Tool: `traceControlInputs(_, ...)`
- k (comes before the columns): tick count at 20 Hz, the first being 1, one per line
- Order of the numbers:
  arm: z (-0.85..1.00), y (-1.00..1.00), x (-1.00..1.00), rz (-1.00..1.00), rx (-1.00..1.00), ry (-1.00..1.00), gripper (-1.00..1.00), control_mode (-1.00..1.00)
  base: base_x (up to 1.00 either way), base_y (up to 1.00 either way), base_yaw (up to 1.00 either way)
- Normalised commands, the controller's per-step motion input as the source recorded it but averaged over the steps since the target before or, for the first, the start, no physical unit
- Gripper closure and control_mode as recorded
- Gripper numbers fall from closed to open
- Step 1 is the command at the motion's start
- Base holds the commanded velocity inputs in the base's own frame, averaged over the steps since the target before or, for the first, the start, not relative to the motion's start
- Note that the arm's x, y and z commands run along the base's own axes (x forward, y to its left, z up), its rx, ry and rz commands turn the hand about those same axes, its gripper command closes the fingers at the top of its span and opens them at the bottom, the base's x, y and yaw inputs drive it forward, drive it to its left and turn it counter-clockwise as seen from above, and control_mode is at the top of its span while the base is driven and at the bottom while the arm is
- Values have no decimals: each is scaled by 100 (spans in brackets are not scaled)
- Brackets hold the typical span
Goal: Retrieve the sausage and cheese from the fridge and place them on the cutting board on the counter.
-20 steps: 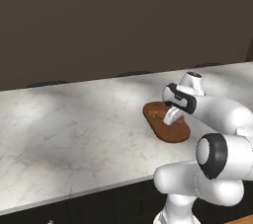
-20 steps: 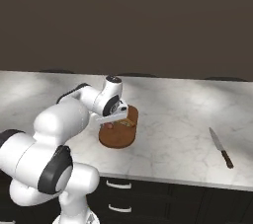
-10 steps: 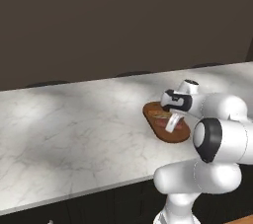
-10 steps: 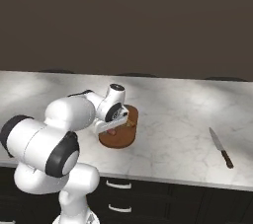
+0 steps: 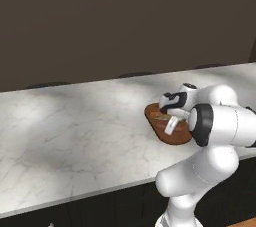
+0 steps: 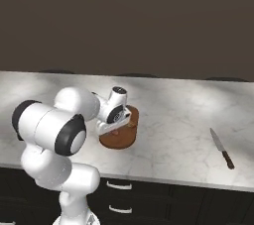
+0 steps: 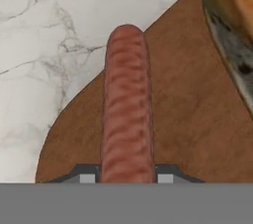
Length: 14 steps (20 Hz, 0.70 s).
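A short reddish-brown ribbed sausage (image 7: 126,104) with a rounded end is seen in the hand view running straight out from between the two small dark finger tips of the two-finger pincer (image 7: 126,177). The tips press against its sides, one on each, so the pincer is clamped on the sausage. Beneath the pincer lies the dark reddish-brown oval wooden cutting board (image 7: 188,119), and the sausage is held just above or on its surface; which of the two cannot be told. Beside the sausage, towards the upper right corner of the hand view, a yellow-orange chunk with a dark hollow, the cheese (image 7: 231,25), is seen on the same board. Past the sausage's free end the white-grey marbled stone counter (image 7: 54,35) is visible.

From the base views the pincer (image 5: 170,125) is seen low over the cutting board (image 5: 162,130), around the middle of the counter's depth. Well off to the side of the pincer, a dark-handled kitchen knife (image 6: 221,148) lies on the counter.

Compared with a second ago, the hand has been lowered closer to the board and the elbow brought forward; the grip is unchanged.
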Motion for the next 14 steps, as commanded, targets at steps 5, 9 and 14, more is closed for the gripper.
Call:
traceControlInputs(5,-17,-30,42,0,0,0,100,-100,0,0,0)
traceControlInputs(9,-22,-30,12,0,0,0,100,-100,0,0,0)
traceControlInputs(14,-31,-3,-4,0,0,0,100,-100,0,0,0)
